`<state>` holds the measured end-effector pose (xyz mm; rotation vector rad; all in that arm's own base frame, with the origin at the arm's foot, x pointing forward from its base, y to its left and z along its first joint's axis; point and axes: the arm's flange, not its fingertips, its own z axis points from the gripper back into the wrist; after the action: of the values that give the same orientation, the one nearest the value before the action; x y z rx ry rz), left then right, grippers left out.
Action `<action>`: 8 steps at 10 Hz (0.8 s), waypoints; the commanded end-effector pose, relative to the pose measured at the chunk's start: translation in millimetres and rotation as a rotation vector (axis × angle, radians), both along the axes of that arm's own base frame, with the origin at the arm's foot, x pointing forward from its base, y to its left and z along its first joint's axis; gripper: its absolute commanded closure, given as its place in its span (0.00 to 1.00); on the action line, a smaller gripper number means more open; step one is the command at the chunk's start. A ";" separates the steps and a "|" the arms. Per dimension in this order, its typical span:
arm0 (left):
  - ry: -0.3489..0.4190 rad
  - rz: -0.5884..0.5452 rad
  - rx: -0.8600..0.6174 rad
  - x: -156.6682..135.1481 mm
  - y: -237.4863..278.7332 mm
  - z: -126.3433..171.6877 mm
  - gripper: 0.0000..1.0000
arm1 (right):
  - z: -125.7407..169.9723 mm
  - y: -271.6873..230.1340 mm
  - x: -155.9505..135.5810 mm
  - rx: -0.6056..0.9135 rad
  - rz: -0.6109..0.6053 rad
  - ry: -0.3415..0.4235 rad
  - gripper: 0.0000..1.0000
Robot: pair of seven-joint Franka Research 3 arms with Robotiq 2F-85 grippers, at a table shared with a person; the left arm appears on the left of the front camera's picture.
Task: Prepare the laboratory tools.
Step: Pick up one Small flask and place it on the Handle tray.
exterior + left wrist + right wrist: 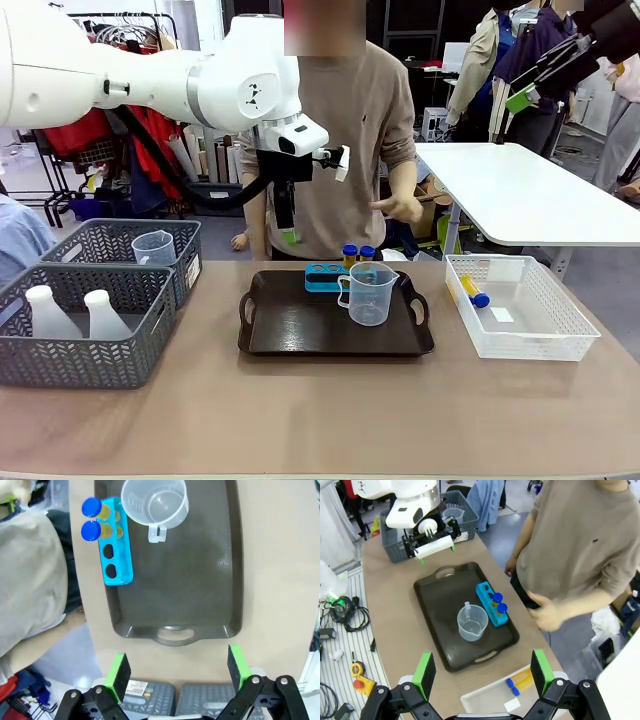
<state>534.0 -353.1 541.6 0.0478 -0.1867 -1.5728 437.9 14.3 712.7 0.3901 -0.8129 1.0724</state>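
**Laboratory tools on the shared table, front and wrist views.** The left gripper (287, 236) is hanging raised above the table (320, 420), over the left part of the dark tray (300, 335), with its fingers pointing down. In its own wrist view its green pads (119, 674) are standing wide apart, gripping and touching nothing. The right gripper (522, 93) is hovering high at the robot's right, well clear of everything on the table. Its pads (541, 669) are likewise spread wide, with nothing between them.

On the tray, the clear beaker (367, 293) is standing upright with its handle turned toward the robot's left. It is just in front of the blue rack (322, 276), which is sitting along the tray's far edge. Two capped tubes (350, 253) are standing in the rack's two right-hand holes, and the other two holes are showing open.

Two more tubes (522, 679) are lying side by side in the white lattice basket (560, 325) to the tray's right. Two white flasks (45, 312) are standing in the nearer grey mesh basket (90, 360). A second beaker (152, 247) is standing in the farther grey mesh basket (110, 235).

The person's hand (405, 208) is hovering beyond the table's far edge, loosely curled and blurred, touching none of the tools.
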 end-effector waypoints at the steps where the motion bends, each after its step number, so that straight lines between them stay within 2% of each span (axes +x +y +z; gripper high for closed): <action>1: 0.026 -0.021 -0.013 10.6 -13.1 -12.6 0.00 | 1.5 0.6 -0.3 0.007 0.007 -0.005 0.00; 4: 0.019 -0.014 -0.004 4.8 -11.0 -13.0 0.00 | 1.5 0.6 -0.3 0.007 0.007 -0.005 0.00; 5: -0.013 0.126 -0.016 -16.7 13.5 14.4 0.00 | 1.5 0.6 -0.3 0.007 0.007 -0.005 0.00; 8: -0.094 0.362 -0.007 -57.9 62.4 64.8 0.00 | 1.5 0.6 -0.3 0.007 0.007 -0.005 0.00</action>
<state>504.7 -309.9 609.8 0.1017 -0.2463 -1.3054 437.9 14.3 712.6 0.3901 -0.8125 1.0724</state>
